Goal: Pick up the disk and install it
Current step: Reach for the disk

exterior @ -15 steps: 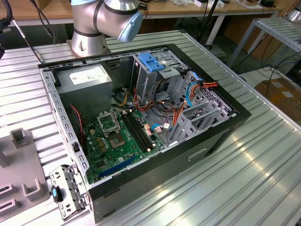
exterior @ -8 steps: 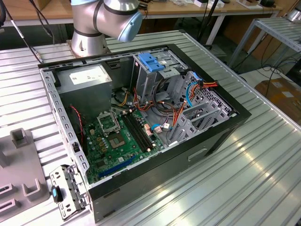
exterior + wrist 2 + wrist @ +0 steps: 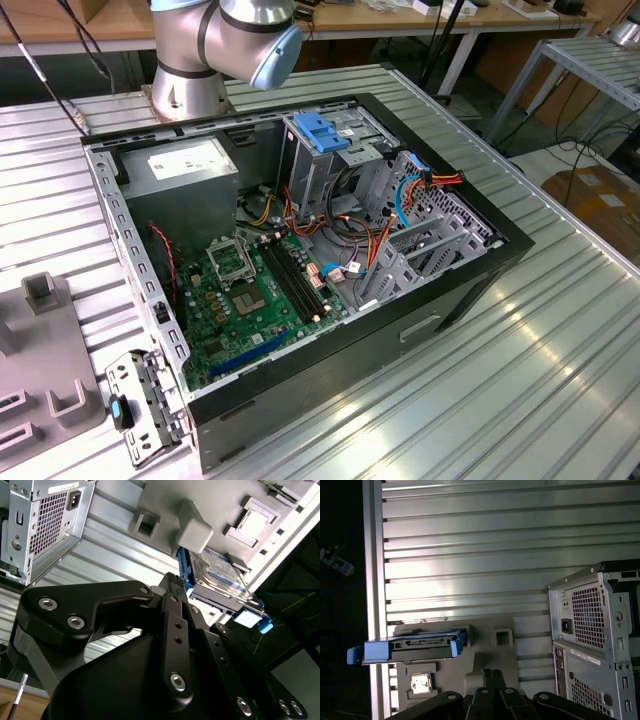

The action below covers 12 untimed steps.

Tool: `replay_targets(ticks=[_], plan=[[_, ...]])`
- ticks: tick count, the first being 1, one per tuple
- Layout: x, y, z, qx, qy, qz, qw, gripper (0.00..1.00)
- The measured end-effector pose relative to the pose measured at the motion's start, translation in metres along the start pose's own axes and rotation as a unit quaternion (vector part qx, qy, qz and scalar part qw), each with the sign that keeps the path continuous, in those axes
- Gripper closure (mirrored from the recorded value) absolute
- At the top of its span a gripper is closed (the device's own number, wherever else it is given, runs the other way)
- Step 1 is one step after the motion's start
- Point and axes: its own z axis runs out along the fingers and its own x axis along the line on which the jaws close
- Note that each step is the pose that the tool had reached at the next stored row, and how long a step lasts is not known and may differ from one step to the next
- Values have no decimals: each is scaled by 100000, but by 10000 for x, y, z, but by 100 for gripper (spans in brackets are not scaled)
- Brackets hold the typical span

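The gripper (image 3: pixel 490 672) hovers near the grey holder (image 3: pixel 530 635), jaws pinched together, nothing between them. The disk (image 3: pixel 410 647) stands on edge there, untouched, just beside.

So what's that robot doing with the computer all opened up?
A robot arm is getting ready to fetch a disk for the open computer case. Right now the disk, grey metal with a blue frame, sits on a grey holder on the metal table beside the case. In the second wrist view the gripper is close to the disk and points toward it. The disk has not been lifted off the holder yet.
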Motion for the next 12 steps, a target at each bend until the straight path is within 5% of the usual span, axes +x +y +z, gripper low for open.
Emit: replay_targets(ticks=[7, 10, 12], plan=[[73, -6, 2, 9, 79, 0, 100000, 89], [317, -25, 12, 26, 327, 13, 99999, 89], [355, -28, 13, 30, 366, 16, 99999, 89]])
